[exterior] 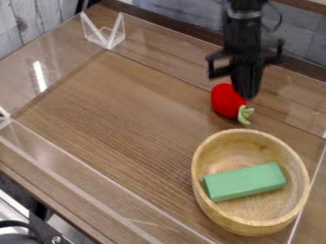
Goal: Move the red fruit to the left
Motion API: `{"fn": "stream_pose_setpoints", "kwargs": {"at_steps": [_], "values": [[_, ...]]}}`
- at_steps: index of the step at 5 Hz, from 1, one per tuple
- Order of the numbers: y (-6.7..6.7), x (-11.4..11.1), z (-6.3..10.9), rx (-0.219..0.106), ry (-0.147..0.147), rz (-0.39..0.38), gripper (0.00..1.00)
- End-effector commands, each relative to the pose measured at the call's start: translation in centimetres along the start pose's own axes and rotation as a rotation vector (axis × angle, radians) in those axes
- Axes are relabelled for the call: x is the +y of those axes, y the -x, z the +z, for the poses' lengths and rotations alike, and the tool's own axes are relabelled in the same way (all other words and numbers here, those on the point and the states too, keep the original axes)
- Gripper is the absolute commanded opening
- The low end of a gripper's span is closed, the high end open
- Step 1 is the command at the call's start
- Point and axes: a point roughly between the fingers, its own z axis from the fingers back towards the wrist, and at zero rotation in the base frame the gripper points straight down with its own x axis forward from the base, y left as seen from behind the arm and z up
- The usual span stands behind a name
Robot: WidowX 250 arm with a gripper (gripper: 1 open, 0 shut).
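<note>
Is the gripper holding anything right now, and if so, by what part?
Nothing, it seems. The gripper has its jaws shut just above the red fruit, which sits on the table, stem end toward the bowl. The tips seem to have missed it.

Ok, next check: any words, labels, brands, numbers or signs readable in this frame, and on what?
None readable.
Gripper: plain black, no marking visible.
Red fruit: no label.
Bowl: bare wood.
Green block: plain faces, no print.
Table: only wood grain.

The fruit (228, 97) lies behind the bowl (216, 151) (block (245, 181) inside).
</note>
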Motion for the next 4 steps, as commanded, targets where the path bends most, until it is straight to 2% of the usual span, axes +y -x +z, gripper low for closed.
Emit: {"fn": "stream_pose_setpoints", "kwargs": {"at_steps": [1, 2, 3, 4], "values": [[-0.6, -0.3, 6.2, -0.041, 0.113, -0.031, 0.00], [-1.4, 0.9, 6.6, -0.038, 0.145, -0.025, 0.00], [-1.0, 1.4, 6.2, -0.045, 0.134, -0.010, 0.00], [-0.6, 1.6, 5.3, -0.052, 0.116, 0.002, 1.00]]}}
